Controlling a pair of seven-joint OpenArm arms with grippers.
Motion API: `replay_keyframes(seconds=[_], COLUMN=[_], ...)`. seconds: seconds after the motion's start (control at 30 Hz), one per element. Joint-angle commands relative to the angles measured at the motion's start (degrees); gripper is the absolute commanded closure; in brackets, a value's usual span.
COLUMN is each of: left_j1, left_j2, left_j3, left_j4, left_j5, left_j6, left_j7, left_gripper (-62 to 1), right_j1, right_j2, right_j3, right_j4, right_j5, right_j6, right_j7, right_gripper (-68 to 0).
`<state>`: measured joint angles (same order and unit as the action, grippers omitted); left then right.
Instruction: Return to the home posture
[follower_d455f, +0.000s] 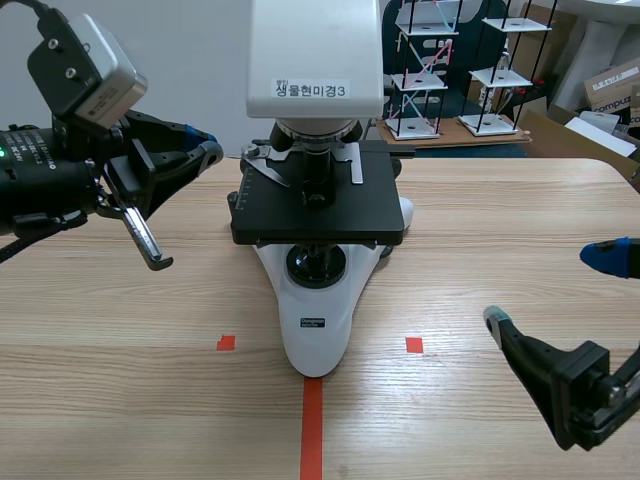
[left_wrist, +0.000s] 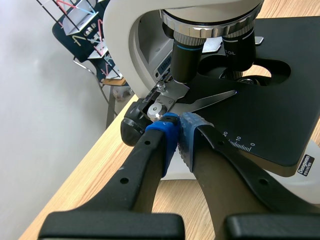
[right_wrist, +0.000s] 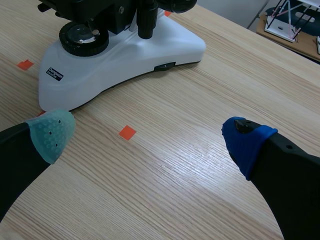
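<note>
Left tool (left_wrist: 179, 131) raised beside the microscope (follower_d455f: 318, 200), likely not yet home.
Its pads (left_wrist: 170, 136) meet, holding nothing; right tool (right_wrist: 147, 135) spread wide, low over the tabletop (right_wrist: 190, 165).

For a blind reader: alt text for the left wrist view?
The left hand, shut with blue pads together, sits at the edge of the black stage of a microscope, near the slide clip under the lenses.

Light wood-grain counter (follower_d455f: 130, 400), plain pale wall (follower_d455f: 190, 60) behind it. Past the far edge, white tiered racks (follower_d455f: 416, 80) stand on a low wooden board (follower_d455f: 470, 138). Cardboard boxes (follower_d455f: 612, 85) far right. Even, soft light.
</note>
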<state>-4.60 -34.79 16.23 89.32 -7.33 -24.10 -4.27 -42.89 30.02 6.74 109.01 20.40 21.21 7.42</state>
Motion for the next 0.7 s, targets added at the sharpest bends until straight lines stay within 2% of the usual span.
replay_keyframes(seconds=[0.0, 0.47, 0.67], left_j1=[-0.2, 0.2, 6.1], left_j2=[-0.5, -0.6, -1.3], left_j3=[-0.1, -0.2, -3.1], left_j4=[0.6, 0.6, 0.6], left_j5=[-0.5, -0.5, -0.5], left_j6=[0.3, 0.4, 0.6], left_j7=[-0.4, -0.4, -4.1], left_gripper=[-1.7, -1.7, -1.7], right_j1=[0.0, 0.0, 0.0], right_j2=[0.4, 0.4, 0.4], right_j3=[0.2, 0.2, 0.2], right_j4=[1.2, 1.2, 1.2], right_j5=[0.6, 0.6, 0.6], right_j6=[-0.2, -0.2, -0.2], right_j7=[0.8, 0.8, 0.8], right_gripper=[-65.7, -65.7, -65.7])
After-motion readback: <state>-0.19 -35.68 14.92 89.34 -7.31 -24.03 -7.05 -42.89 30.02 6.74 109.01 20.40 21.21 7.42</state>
